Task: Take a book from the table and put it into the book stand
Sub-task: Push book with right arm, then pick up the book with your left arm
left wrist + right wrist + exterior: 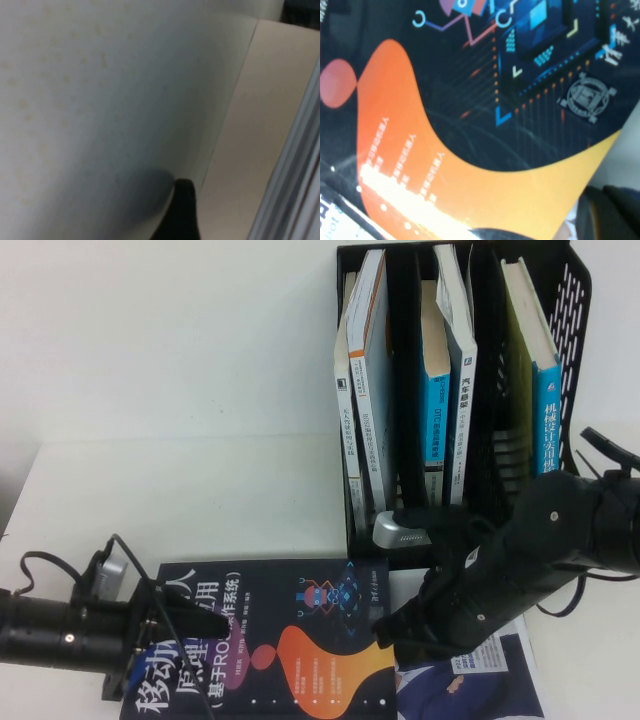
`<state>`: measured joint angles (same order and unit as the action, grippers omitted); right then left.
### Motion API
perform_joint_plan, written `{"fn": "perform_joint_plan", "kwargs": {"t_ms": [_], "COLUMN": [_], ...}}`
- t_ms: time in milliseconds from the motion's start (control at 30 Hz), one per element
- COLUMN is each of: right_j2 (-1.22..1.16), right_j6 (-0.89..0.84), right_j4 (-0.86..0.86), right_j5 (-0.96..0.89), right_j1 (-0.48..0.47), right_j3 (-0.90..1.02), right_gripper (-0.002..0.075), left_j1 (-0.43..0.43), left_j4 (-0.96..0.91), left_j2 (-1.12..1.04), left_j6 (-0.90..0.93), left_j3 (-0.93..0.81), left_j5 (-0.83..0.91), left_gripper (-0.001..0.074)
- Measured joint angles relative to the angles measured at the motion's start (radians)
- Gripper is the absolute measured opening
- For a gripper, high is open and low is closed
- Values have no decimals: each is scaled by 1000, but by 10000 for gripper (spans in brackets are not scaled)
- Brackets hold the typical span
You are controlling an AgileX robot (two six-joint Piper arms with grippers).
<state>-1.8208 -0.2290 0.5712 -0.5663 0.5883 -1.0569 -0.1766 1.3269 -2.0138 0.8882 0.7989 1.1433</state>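
Left gripper (185, 625) and right gripper (390, 628) flank the book (290, 640); fingers' state unclear

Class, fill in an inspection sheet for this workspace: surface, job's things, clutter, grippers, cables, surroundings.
Surface: white table.
Job's things: navy book lies flat near the front edge; black book stand at the back holds several upright books.
Clutter: white-covered book partly under the right arm.
Grippers: left gripper at the navy book's left edge; right gripper at its right edge.
Cables: black cable loops behind the left arm.
Surroundings: white wall behind the table.
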Motion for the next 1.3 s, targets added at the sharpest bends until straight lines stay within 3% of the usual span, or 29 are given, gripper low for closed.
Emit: {"fn": "perform_joint_plan", "kwargs": {"t_ms": [267, 367, 467, 633, 667, 1033, 1300], "right_j2": [-2, -2, -2, -2, -2, 91, 205], "right_j6": [-3, -3, -3, 7, 15, 108, 346], "right_j4": [0, 0, 0, -22, -32, -182, -500], "right_j5": [0, 0, 0, 2, 2, -17, -15], "right_j1": [4, 4, 4, 4, 4, 6, 6], "right_j3": [-2, -2, -2, -2, -4, -4, -2], "right_gripper": [5, 5, 5, 5, 5, 5, 5], "left_j1": [-45, -45, -47, -54, -54, -54, -51], "left_j4": [-4, -10, -24, -28, -29, -32, -76], "left_j2": [26, 26, 26, 34, 36, 52, 238], "left_j6": [-15, -15, -15, -15, -15, -29, -69], "left_j3": [0, 0, 0, 6, 6, 6, 4], "left_j5": [0, -2, -11, 35, 42, 46, 20], "left_gripper": [591, 547, 435, 139, 118, 119, 111]}}
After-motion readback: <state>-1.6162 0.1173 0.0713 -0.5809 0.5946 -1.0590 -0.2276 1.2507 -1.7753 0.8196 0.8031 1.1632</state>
